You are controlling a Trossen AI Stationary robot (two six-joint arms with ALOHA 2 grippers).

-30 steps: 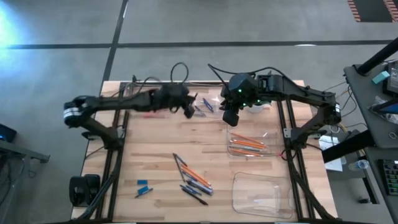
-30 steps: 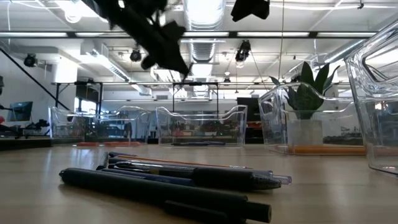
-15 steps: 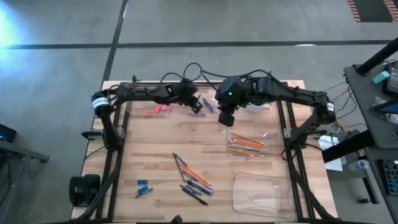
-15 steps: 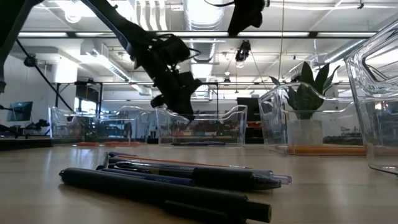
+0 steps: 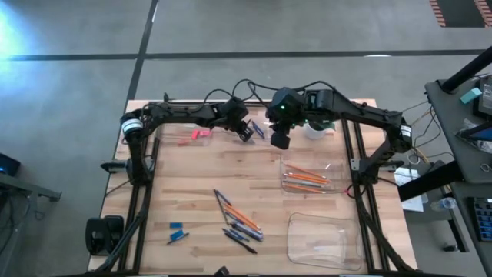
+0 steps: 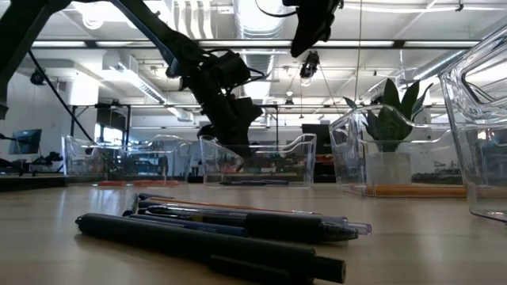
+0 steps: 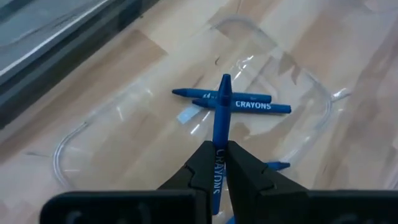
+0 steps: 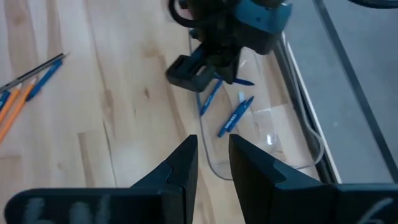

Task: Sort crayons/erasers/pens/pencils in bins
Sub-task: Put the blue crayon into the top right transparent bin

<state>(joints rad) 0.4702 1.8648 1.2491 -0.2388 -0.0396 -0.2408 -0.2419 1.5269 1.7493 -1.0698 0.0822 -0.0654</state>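
My left gripper (image 5: 246, 131) hangs over the clear bin (image 5: 260, 123) at the table's far middle, shut on a blue crayon (image 7: 221, 118). Three more blue crayons (image 7: 249, 102) lie flat on that bin's floor. My right gripper (image 5: 279, 141) hovers just right of it, higher up, open with nothing between its fingers (image 8: 211, 163). In the low view the left gripper (image 6: 238, 144) is down in front of the bin (image 6: 261, 162). Pens and orange pencils (image 5: 238, 219) lie in a loose pile on the wood near the front. My left gripper pinches the crayon's rear part (image 7: 219, 147) between its two fingers. The crayon runs along the fingers and sticks out past their ends. The fingers slant down from the table's left. The crayon is lifted, its tip (image 7: 225, 79) aimed down at the crayons in the bin.
Pink erasers (image 5: 200, 134) lie at the far left. A bin with orange pencils (image 5: 310, 177) stands at the right, and another clear bin (image 5: 323, 238) at the near right. A blue eraser (image 5: 177, 225) and a short blue stick (image 5: 178, 237) lie near the front left.
My left gripper has come down and gone a little toward the table's right, tipping further downward, with the crayon still in it; it now hangs low over the crayon bin. My right gripper has drifted slightly toward the table's left.
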